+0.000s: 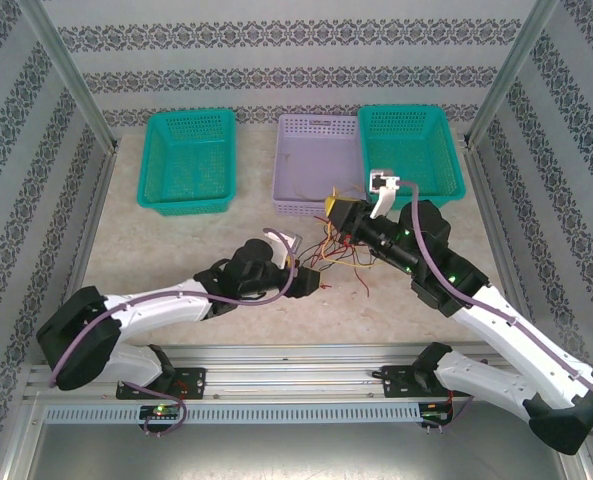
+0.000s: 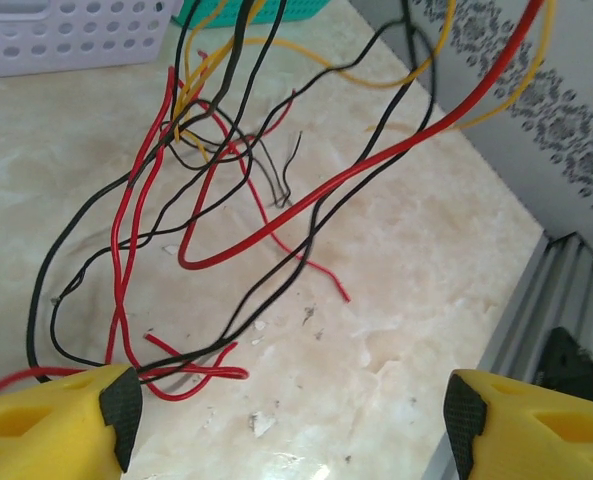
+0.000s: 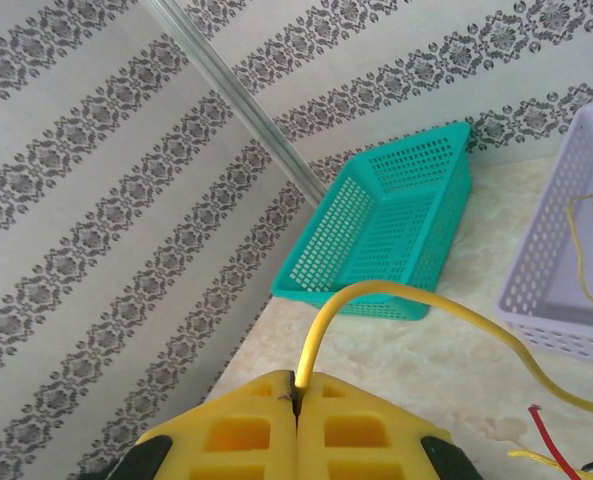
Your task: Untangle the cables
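Top external: cables (image 1: pixel 341 258) are seen tangled mid-frame on the desk (image 1: pixel 176 255), between left claw (image 1: pixel 304 272) and right claw (image 1: pixel 338 212).
Left wrist: left claw (image 2: pixel 286 425) is held apart along the bottom edge; cables (image 2: pixel 226 230) are strung above it.
Right wrist: right claw (image 3: pixel 296 392) is clamped on a yellow cable (image 3: pixel 376 290), bottom centre.

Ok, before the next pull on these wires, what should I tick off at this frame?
1. Right pincer shut on the yellow wire: ok.
2. Left pincer holding a strand to pull against: not ok, it is open, with the wires lying ahead of it.
3. Wires separated: not ok, the red wire and black wire cross in the tangle.
4. Held yellow wire free of the tangle: cannot tell.
5. Lavender basket ready to take wires: ok, it holds a loose yellow strand.
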You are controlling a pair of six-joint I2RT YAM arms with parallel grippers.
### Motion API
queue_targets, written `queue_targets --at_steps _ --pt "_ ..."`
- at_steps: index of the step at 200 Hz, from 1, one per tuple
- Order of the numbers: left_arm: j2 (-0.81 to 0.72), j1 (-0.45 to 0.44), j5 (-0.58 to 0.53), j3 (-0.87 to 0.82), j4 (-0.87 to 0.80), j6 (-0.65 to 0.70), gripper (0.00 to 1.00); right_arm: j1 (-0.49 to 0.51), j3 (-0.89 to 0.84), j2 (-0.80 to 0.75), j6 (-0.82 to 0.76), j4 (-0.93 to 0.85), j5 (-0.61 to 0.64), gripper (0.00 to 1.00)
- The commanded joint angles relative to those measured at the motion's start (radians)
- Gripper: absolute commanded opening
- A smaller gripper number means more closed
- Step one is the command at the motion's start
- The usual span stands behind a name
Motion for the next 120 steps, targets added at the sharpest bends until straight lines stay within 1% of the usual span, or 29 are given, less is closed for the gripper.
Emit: queue_targets --at_steps 1,46,60,81,109,120 --pt "0.060 -0.023 -0.049 0.035 0.008 0.095 0.80 -0.012 0.023 -0.021 0.047 0.037 -0.033 0.00" --pt "0.197 -0.040 -0.057 0.060 0.096 0.125 0.83 -0.011 0.056 -0.033 0.061 0.005 -0.052 0.00" --pt "0.241 -0.049 -0.061 0.090 0.101 0.139 0.84 -0.012 0.051 -0.040 0.068 0.010 -0.058 0.00" --pt "0.296 -0.062 -0.096 0.128 0.100 0.169 0.84 -0.012 0.052 -0.037 0.079 0.014 -0.083 0.00" --pt "0.326 -0.062 -0.149 0.148 0.106 0.191 0.83 -0.012 0.039 -0.041 0.094 0.022 -0.093 0.00" --pt "0.331 -0.062 -0.159 0.152 0.104 0.196 0.79 -0.012 0.032 -0.044 0.101 0.022 -0.095 0.00"
